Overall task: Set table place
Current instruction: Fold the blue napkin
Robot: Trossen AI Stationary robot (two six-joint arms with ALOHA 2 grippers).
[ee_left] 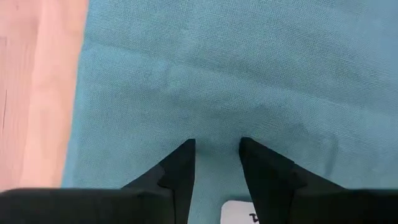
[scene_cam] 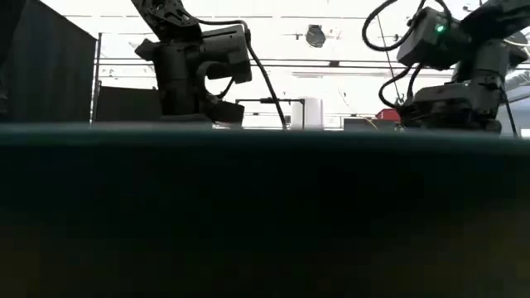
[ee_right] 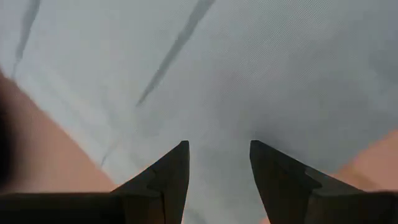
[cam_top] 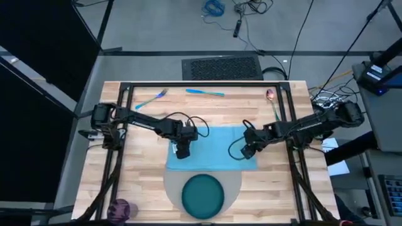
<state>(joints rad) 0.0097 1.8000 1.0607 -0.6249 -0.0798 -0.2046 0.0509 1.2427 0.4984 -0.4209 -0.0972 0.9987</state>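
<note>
We see both hands, left hand [cam_top: 181, 152] and right hand [cam_top: 249, 152], fingers apart, seemingly pressing the napkin [cam_top: 213, 147] near its side edges on the bench [cam_top: 138, 182].

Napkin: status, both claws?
Left claw and right claw open, over napkin edges. Napkin flat, overlapping mat. Cutlery clear at far edge.

1. A robotics lab or test room: two dark arms are mounted on a black metal frame [cam_top: 201, 84] over a butcher-block surface [cam_top: 144, 176]
2. Loose cables [cam_top: 242, 12] trail across the grey floor [cam_top: 157, 25] beyond it
3. A black floor mat [cam_top: 222, 67] lies behind the surface, with equipment [cam_top: 377, 75] beside it
</note>
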